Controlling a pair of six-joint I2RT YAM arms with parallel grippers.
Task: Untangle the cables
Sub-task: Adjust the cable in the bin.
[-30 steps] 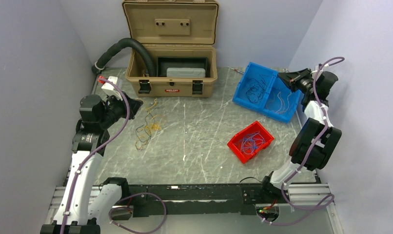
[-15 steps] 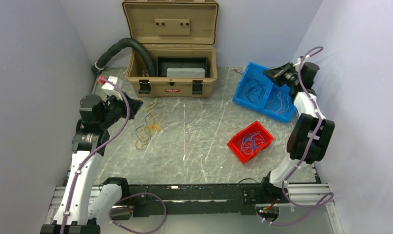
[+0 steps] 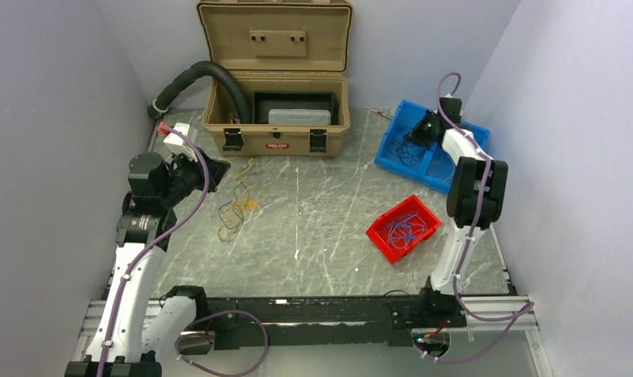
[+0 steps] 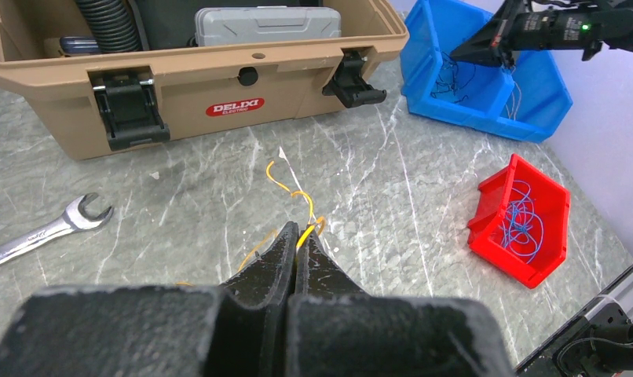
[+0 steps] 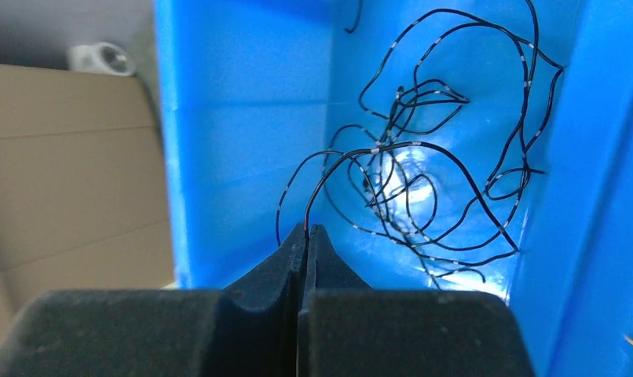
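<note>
A robotics lab test cell: a tan toolbox (image 3: 275,110), lid open, stands at the back of a marble-patterned table (image 3: 329,236) boxed in by blank pale walls (image 3: 46,118). Right of the toolbox sit a blue bin (image 4: 486,122) and a red bin (image 4: 506,253) of loose cables (image 4: 521,224); before it lies a wrench (image 4: 46,229); a corrugated hose (image 3: 195,72) runs into it; opposite it, an aluminium rail (image 3: 486,310) carries robot arms (image 3: 470,188)
</note>
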